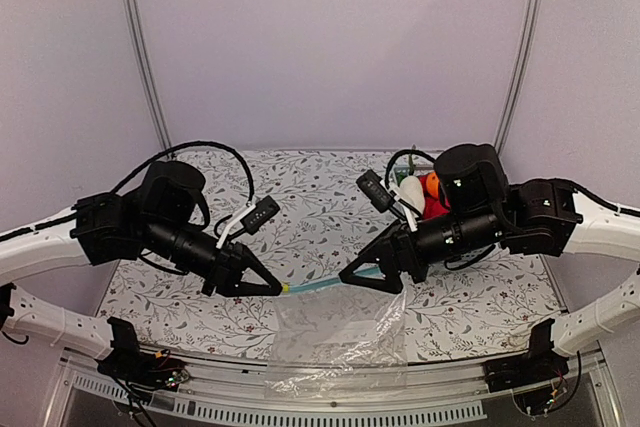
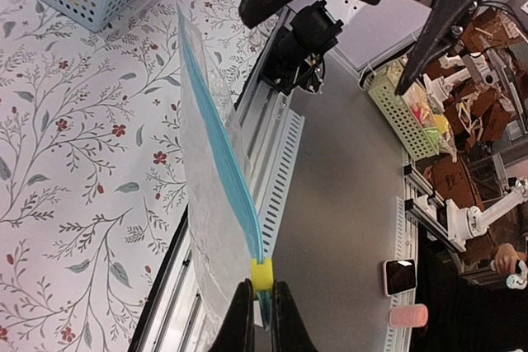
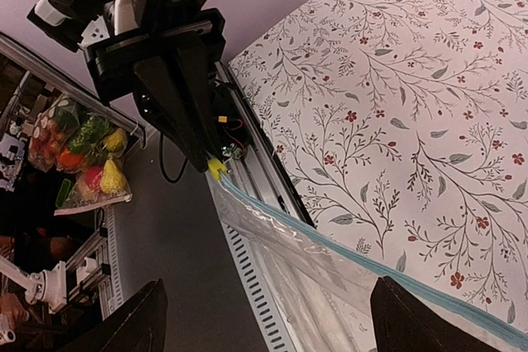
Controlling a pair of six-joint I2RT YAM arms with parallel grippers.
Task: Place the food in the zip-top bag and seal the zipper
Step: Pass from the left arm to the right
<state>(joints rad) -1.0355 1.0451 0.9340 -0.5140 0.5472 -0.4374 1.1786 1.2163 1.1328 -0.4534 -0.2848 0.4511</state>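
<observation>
With the left claw (image 1: 278,289) clenched on the zipper (image 1: 318,287) at its yellow slider (image 2: 261,273) and the right claw (image 1: 355,280) released astride it, best hold the bag (image 1: 330,332) taut so right can pinch one lip.

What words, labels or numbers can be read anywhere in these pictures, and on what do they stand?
None can be read. The zip-top bag, its yellow slider, the blue basket and the flowered tablecloth bear no writing; the background clutter in the wrist views is too blurred to tell.
</observation>
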